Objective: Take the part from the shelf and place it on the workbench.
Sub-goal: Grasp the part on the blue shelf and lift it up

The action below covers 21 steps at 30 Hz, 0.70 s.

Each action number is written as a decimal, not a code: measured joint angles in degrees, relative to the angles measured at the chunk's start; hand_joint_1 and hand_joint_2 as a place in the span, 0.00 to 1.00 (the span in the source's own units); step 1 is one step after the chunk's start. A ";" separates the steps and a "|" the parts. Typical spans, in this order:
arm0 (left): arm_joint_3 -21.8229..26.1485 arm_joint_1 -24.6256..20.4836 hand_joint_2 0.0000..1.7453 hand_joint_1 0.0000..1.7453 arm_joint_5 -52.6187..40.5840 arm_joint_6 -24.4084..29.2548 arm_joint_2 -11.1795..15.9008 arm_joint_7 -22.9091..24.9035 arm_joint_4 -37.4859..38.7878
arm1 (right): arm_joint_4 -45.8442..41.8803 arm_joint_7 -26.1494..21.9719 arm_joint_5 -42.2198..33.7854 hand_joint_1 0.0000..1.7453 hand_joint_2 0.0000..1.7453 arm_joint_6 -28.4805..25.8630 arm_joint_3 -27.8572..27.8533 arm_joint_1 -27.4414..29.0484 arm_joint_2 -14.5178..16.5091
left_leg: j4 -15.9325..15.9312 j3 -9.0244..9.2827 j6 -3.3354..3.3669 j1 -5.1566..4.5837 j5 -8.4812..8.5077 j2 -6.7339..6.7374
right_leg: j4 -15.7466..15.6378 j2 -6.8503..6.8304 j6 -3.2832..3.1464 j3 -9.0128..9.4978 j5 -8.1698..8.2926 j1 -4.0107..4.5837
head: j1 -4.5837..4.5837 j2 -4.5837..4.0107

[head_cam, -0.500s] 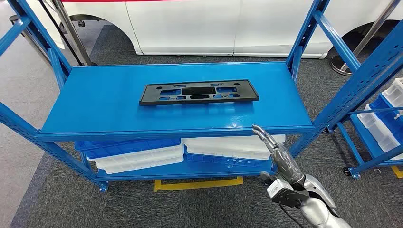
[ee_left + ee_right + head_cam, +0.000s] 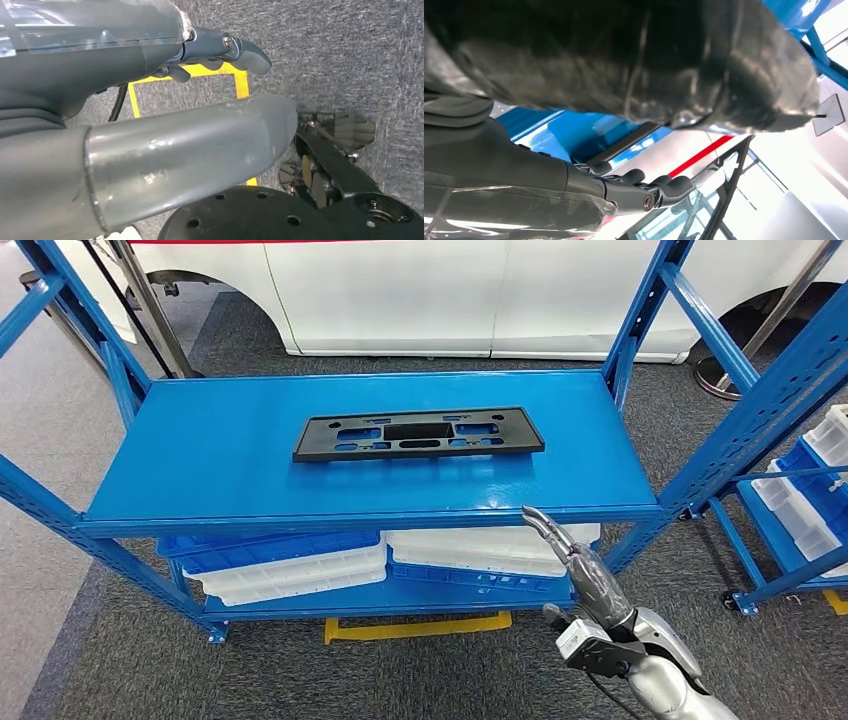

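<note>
- Right hand (image 2: 578, 562): at 5 o'clock in the head view, just before the shelf (image 2: 200, 465) front edge, fingers extended and apart, holding nothing.
- Left hand (image 2: 150, 95): over grey carpet (image 2: 350, 55) and yellow floor tape (image 2: 241, 82), fingers straight, holding nothing.
- Black part (image 2: 418, 434): flat on top shelf, centre, well apart from right hand.
- Blue and white bins (image 2: 290, 565): stacked on lower shelf.
</note>
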 joint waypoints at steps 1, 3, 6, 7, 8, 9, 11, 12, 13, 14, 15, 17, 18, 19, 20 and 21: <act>0.00 0.00 0.00 0.00 0.00 0.00 -0.01 0.00 -0.02 | 0.01 0.00 0.00 0.00 0.00 0.00 0.03 -0.01 -0.01 | 0.00 0.00 0.00 0.00 0.00 0.00 | 0.00 0.00 0.00 0.00 0.00 0.00 | 0.00 0.00; 0.00 0.00 0.00 0.00 -0.01 0.00 -0.02 0.00 -0.07 | 0.02 0.00 0.00 0.00 0.00 -0.01 0.10 -0.03 -0.01 | 0.00 0.00 0.00 0.00 0.00 0.00 | 0.00 0.00 0.00 0.00 0.00 0.00 | 0.00 0.00; -0.01 0.00 0.00 0.00 -0.02 -0.06 -0.03 0.02 -0.15 | 0.07 0.01 0.00 0.00 0.00 -0.08 0.18 -0.13 -0.01 | 0.00 -0.01 0.00 0.00 0.00 0.00 | 0.00 0.00 0.00 0.00 0.00 0.00 | 0.00 0.00; -0.02 0.00 0.00 0.00 -0.05 -0.14 -0.04 0.06 -0.18 | 0.10 0.04 0.01 0.00 0.00 -0.11 0.21 -0.26 -0.01 | 0.00 -0.02 0.00 0.00 0.00 0.00 | 0.00 0.00 0.00 0.00 0.00 0.00 | 0.00 0.00; -0.02 0.00 0.00 0.00 -0.14 -0.25 -0.04 0.13 -0.20 | 0.16 0.19 0.05 0.00 0.00 -0.15 0.26 -0.51 -0.01 | 0.00 -0.03 0.00 0.00 0.00 0.01 | 0.00 0.01 0.00 0.00 0.00 0.00 | 0.00 0.00; -0.04 0.00 0.00 0.00 -0.26 -0.37 -0.03 0.24 -0.24 | 0.27 0.47 0.17 0.00 0.00 -0.15 0.33 -0.96 -0.01 | 0.00 -0.03 0.00 0.00 0.00 0.02 | 0.01 0.02 0.00 -0.01 0.00 0.00 | 0.00 0.00; -0.11 -0.03 0.00 0.00 -0.69 -0.61 -0.03 0.47 -0.36 | 0.86 1.53 0.68 0.00 0.00 0.20 0.69 -2.70 -0.01 | -0.01 -0.05 0.00 0.00 0.00 0.05 | 0.02 0.05 0.00 -0.01 0.01 -0.01 | 0.00 0.00; -0.18 -0.07 0.00 0.00 -0.94 -0.74 -0.02 0.57 -0.45 | 1.49 2.24 1.02 0.00 0.00 0.53 1.02 -4.09 0.02 | -0.01 -0.05 0.00 0.00 0.01 0.07 | 0.03 0.07 0.00 -0.01 0.03 -0.01 | 0.00 0.00; -0.27 -0.13 0.00 0.00 -1.21 -0.88 -0.03 0.66 -0.56 | 2.45 3.03 1.37 0.00 0.00 0.90 1.46 -5.78 0.09 | -0.01 -0.04 0.00 0.00 0.02 0.08 | 0.03 0.09 0.00 -0.01 0.04 -0.01 | 0.00 0.00; -0.39 -0.20 0.00 0.00 -1.44 -1.04 -0.03 0.76 -0.67 | 3.65 3.84 1.71 0.00 0.00 1.26 1.98 -7.70 0.23 | -0.01 -0.04 0.01 0.00 0.04 0.09 | 0.04 0.10 0.01 -0.01 0.05 -0.01 | 0.00 0.00; -0.52 -0.29 0.00 0.00 -1.63 -1.19 -0.03 0.86 -0.78 | 4.99 4.58 1.98 0.00 0.00 1.56 2.50 -9.76 0.44 | 0.00 -0.02 0.02 0.00 0.06 0.09 | 0.04 0.09 0.01 -0.01 0.07 -0.01 | 0.00 0.00; -0.79 -0.47 0.00 0.00 -2.03 -1.40 -0.03 1.06 -0.98 | 8.18 5.80 2.38 0.00 0.00 2.21 3.58 -13.90 1.23 | 0.00 -0.01 0.02 0.00 0.11 0.08 | 0.05 0.08 0.01 -0.01 0.09 -0.01 | 0.00 0.00; -0.97 -0.55 0.00 0.00 -2.22 -1.49 -0.02 1.15 -1.07 | 9.91 6.18 2.48 0.00 0.00 2.51 4.09 -15.90 1.72 | 0.00 -0.01 0.01 0.00 0.13 0.07 | 0.06 0.07 0.01 -0.02 0.10 -0.01 | 0.00 0.00; -1.16 -0.62 0.00 0.00 -2.38 -1.54 -0.03 1.26 -1.16 | 11.68 6.42 2.53 0.00 0.00 2.75 4.59 -17.72 2.26 | 0.01 -0.01 0.02 0.00 0.14 0.05 | 0.06 0.05 0.01 -0.02 0.11 0.00 | 0.00 0.00; -1.36 -0.68 0.00 0.00 -2.52 -1.56 -0.03 1.42 -1.24 | 13.22 6.52 2.53 0.00 0.00 2.87 5.02 -19.28 2.73 | 0.01 -0.01 0.02 0.00 0.15 0.02 | 0.06 0.03 0.01 -0.02 0.11 0.00 | 0.00 0.00; -1.51 -0.72 0.00 0.00 -2.67 -1.57 -0.03 1.62 -1.31 | 14.60 6.53 2.50 0.00 0.00 2.96 5.41 -20.62 3.15 | 0.01 -0.01 0.03 0.00 0.15 0.00 | 0.07 0.00 0.01 -0.02 0.11 0.00 | 0.00 0.00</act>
